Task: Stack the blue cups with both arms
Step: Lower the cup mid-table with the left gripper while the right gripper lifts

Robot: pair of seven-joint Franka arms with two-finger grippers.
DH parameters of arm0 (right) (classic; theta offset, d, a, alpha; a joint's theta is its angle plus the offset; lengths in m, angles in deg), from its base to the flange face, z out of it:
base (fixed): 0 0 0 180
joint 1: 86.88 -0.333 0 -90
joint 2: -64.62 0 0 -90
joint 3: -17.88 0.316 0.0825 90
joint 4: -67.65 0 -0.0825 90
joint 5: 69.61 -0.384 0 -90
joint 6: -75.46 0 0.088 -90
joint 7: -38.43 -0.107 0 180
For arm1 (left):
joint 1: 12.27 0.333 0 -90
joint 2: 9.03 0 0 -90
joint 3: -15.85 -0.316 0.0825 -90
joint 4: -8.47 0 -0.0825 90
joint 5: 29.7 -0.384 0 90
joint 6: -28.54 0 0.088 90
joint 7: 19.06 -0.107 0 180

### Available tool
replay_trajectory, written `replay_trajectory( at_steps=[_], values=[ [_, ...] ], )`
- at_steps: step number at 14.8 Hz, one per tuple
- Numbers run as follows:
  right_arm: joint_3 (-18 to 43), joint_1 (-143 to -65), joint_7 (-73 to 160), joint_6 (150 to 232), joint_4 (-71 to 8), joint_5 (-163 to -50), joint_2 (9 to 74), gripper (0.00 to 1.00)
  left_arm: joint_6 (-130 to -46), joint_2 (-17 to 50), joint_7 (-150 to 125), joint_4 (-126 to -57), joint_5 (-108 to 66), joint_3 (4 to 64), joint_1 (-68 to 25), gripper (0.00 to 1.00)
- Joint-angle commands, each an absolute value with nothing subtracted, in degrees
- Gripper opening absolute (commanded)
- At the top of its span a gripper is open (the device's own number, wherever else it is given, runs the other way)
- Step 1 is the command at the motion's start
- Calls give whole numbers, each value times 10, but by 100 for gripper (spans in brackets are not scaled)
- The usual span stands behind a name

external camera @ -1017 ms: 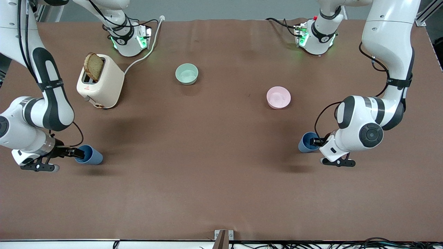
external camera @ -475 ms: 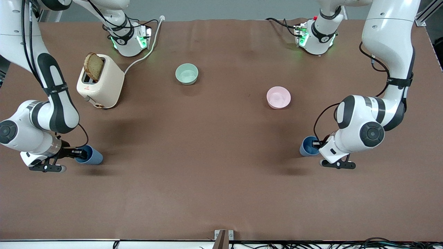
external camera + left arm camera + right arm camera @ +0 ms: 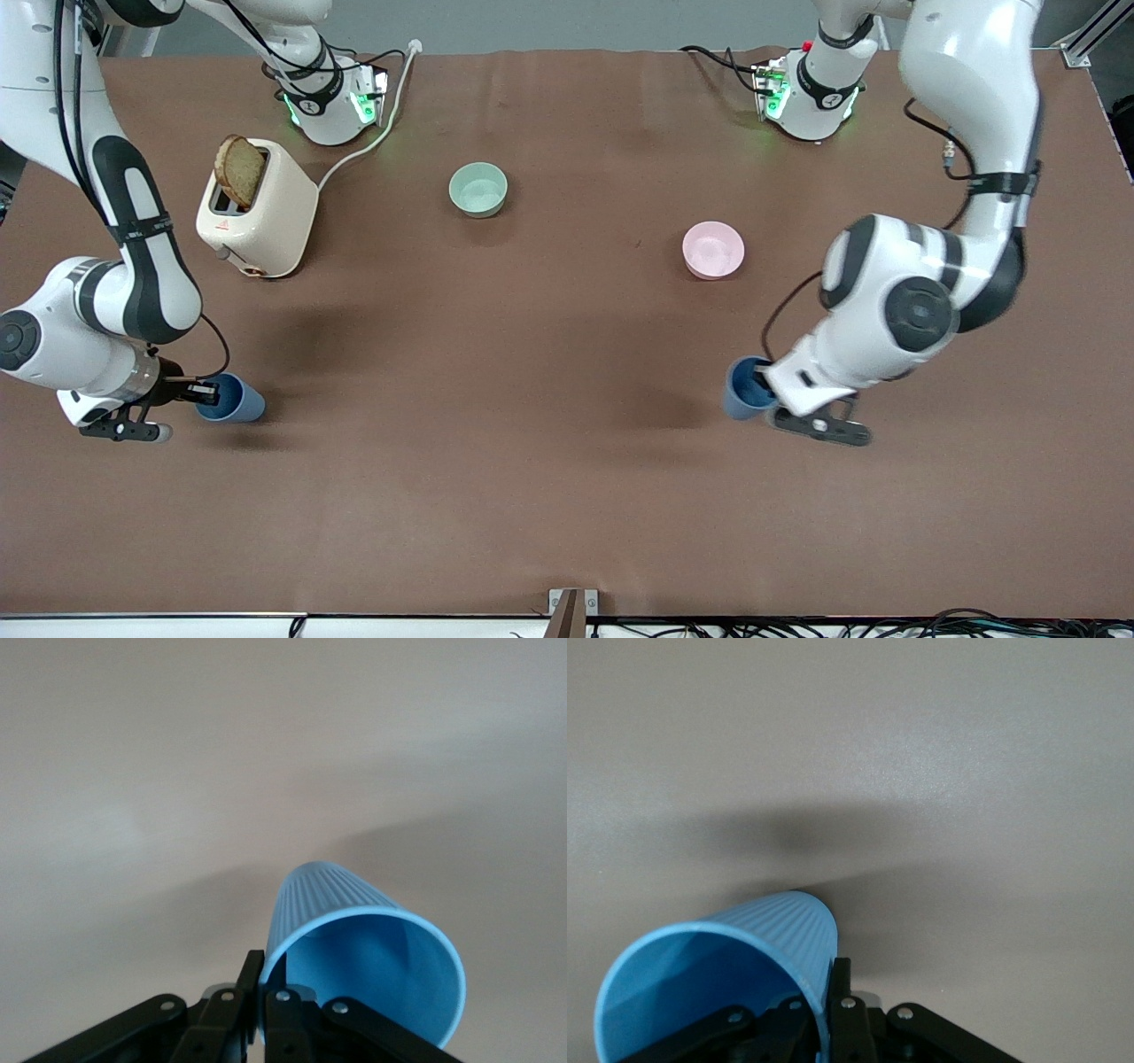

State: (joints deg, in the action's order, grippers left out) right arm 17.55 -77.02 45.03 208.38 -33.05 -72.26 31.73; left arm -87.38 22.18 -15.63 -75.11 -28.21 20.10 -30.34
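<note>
Two blue cups show. My right gripper (image 3: 205, 391) is shut on the rim of one blue cup (image 3: 232, 400) near the right arm's end of the table, low over the surface; I cannot tell whether the cup touches it. In the right wrist view the gripper (image 3: 833, 979) pinches the wall of that cup (image 3: 718, 983), one finger inside and one outside. My left gripper (image 3: 769, 390) is shut on the rim of the other blue cup (image 3: 746, 388) and holds it tilted above the table. The left wrist view shows the gripper (image 3: 264, 970) pinching the wall of its cup (image 3: 363, 966).
A cream toaster (image 3: 266, 217) with a bread slice (image 3: 239, 170) stands toward the right arm's end, its white cable (image 3: 372, 133) running to the base. A pale green bowl (image 3: 478, 189) and a pink bowl (image 3: 713, 249) sit farther from the camera than the cups.
My left arm has swung its cup toward the middle of the table and raised it. My right arm has shifted only slightly and has now closed its gripper on its cup.
</note>
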Motion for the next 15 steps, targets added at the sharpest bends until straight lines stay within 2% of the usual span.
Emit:
replay_trajectory(
  at_steps=[1,4,8,13,14,15],
  values=[
    [182,-763,458,2060,-332,-734,338,0,-866,291,-149,-676,-251,199,-379,0],
    [181,-764,453,2027,-329,-734,368,0,-878,324,-149,-645,-239,199,-442,0],
    [181,-768,436,1961,-320,-734,424,0,-915,366,-150,-641,-242,195,-509,1],
    [182,-770,431,1865,-296,-734,486,0,-942,379,-148,-645,-240,195,-541,3],
    [182,-770,431,1852,-296,-734,504,0,-942,379,-148,-647,-242,195,-545,14],
    [182,-770,431,1839,-296,-734,521,0,-942,379,-147,-647,-244,195,-547,49]
  ],
)
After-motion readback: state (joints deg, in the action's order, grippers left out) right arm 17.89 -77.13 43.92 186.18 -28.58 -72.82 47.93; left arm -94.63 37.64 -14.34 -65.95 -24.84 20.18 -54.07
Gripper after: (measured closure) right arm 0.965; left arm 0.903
